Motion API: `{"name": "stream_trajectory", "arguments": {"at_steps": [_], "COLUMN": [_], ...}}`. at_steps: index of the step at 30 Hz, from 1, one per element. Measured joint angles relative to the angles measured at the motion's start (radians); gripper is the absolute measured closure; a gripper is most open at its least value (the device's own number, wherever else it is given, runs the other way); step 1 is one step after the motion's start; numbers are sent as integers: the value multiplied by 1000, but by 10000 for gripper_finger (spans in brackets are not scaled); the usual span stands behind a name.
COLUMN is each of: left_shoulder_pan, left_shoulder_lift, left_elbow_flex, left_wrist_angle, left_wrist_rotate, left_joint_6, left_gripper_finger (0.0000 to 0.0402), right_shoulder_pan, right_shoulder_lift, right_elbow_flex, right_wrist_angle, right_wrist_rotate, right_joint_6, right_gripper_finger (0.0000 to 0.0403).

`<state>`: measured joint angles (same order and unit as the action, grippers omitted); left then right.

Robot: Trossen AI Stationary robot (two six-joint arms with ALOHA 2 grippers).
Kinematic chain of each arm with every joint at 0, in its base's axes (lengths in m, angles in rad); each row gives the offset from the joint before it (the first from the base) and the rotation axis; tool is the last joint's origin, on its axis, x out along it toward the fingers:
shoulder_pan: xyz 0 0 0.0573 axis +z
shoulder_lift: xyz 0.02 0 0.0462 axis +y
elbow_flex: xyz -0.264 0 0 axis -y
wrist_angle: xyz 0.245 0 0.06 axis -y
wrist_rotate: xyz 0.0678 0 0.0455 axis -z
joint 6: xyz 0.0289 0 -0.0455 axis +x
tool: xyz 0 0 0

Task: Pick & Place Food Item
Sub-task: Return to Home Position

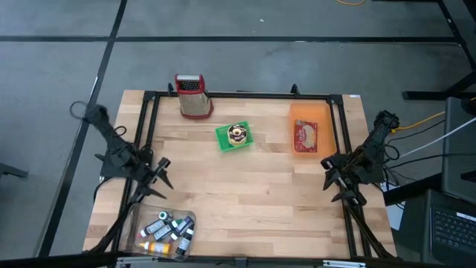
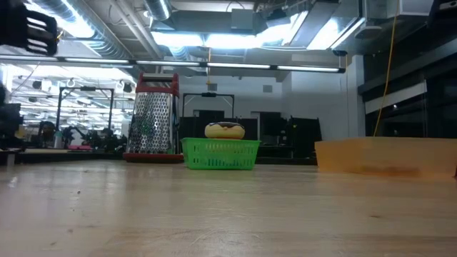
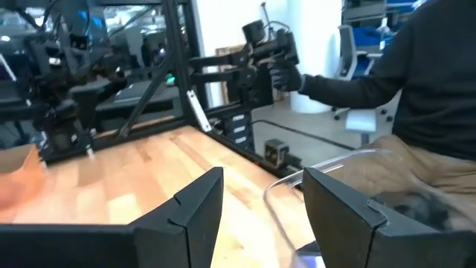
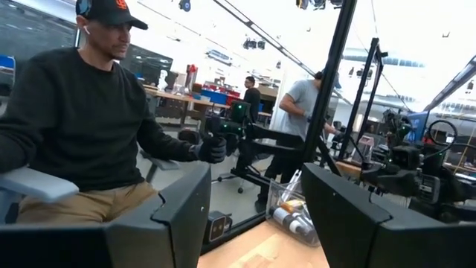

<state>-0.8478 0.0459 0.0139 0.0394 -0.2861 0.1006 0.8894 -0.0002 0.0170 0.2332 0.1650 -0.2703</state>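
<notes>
Wooden surface (image 1: 245, 197) with a black frame (image 1: 238, 95) along its edges.

Left arm (image 1: 119, 158) sits at the left edge, low and folded. The left jaws are spread, empty, and pointing inward over bare wood, just beside the transparent bin. Right arm (image 1: 364, 160) mirrors it at the right edge. The right jaws are also spread with nothing between them.

A person (image 4: 74, 134) in a dark sweater is seated just past the surface's edge, with a gloved hand (image 4: 212, 147) on a control handle. More people stand farther back in the room.

The orange bin (image 1: 305, 113) is at the far right, by the frame, with a red packet (image 1: 305, 137) lying in it.

The transparent bin (image 1: 141, 223) is at the left corner, on the edge opposite the grater. The food coloring bottles (image 1: 169, 229) lie inside it in a loose pile. A yellow-orange one is nearest the edge and dark ones sit above it. I can't tell the exact count.

The grater (image 1: 192, 95) stands upright at the far edge, left of centre, with a red handle and base. The green basket (image 1: 234, 138) is between the grater and the orange bin, apart from both, and holds a donut (image 1: 237, 133).
</notes>
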Motion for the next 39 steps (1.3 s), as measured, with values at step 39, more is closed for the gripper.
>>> {"name": "stream_trajectory", "arguments": {"at_steps": [39], "left_shoulder_pan": [911], "left_shoulder_lift": [175], "left_elbow_flex": [-5], "left_wrist_angle": [40], "left_wrist_rotate": [781], "left_joint_6": [51], "left_gripper_finger": [221], "right_shoulder_pan": [-74], "right_shoulder_lift": [61], "right_elbow_flex": [2], "right_wrist_angle": [-189], "right_wrist_rotate": [102], "right_joint_6": [233], "right_gripper_finger": [190]}}
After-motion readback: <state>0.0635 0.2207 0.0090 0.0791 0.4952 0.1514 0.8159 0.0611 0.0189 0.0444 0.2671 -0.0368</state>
